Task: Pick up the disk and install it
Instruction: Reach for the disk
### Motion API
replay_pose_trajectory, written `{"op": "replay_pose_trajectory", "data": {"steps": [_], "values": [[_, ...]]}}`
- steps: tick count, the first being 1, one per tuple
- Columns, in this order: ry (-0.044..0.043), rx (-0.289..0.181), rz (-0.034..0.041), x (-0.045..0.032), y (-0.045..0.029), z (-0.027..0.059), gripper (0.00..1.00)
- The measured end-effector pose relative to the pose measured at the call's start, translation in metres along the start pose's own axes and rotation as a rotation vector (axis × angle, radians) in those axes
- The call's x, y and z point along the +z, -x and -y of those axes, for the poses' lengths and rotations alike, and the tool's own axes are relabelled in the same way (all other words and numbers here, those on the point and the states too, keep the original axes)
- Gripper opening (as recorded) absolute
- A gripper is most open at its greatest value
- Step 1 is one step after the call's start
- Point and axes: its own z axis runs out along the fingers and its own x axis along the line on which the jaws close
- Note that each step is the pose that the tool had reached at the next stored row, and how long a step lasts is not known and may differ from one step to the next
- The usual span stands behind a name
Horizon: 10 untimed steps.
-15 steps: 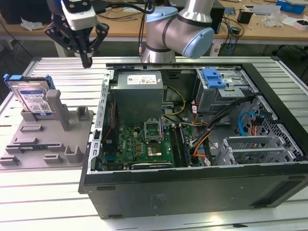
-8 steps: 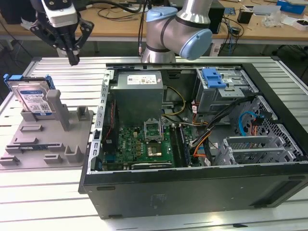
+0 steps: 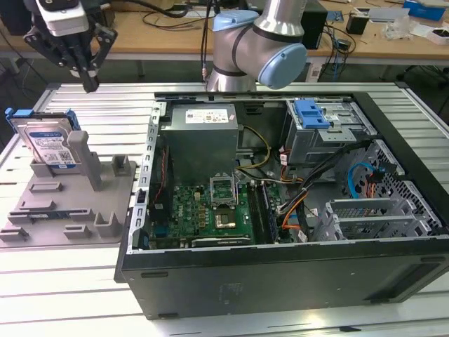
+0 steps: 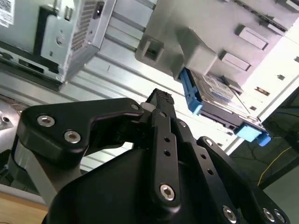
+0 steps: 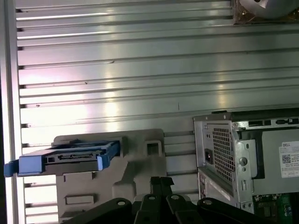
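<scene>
My gripper (image 3: pixel 90 86) is closed. The two black fingers are drawn together until their tips meet, and there is nothing between them. In both wrist views the ribbed fingertips (image 4: pixel 161 98) sit pressed against each other, and I touch nothing at all. I hang in the air over the far part of the table (image 3: pixel 56 295), at the exterior view's left.

The disk (image 3: pixel 49 144) is below me and apart from me. It stands upright on its edge in a grey holder (image 3: pixel 77 203) on the ribbed metal table. Its white-and-blue label faces the near side, and its blue plastic frame shows along the top and side. In the second wrist view the disk (image 4: pixel 212 91) sits beyond my fingertips, slotted into the grey holder (image 4: pixel 187 42). In the first wrist view I see the disk (image 5: pixel 70 157) edge-on, with the blue frame at both ends.

At the exterior view's right of the holder lies the open computer case (image 3: pixel 280 281), just beside it. At the far right inside the case is a metal drive cage (image 3: pixel 330 140) with a bright-blue latch (image 3: pixel 312 112) on top, well apart from the disk.
</scene>
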Motion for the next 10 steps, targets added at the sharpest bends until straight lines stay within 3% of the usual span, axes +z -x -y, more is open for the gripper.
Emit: {"op": "replay_pose_trajectory", "data": {"steps": [7,10], "values": [[0.0,0.0,0.0,-0.0001,-0.0298,-0.0076,0.11],[0.0,0.0,0.0,-0.0001,-0.0505,-0.013,0.11]]}}
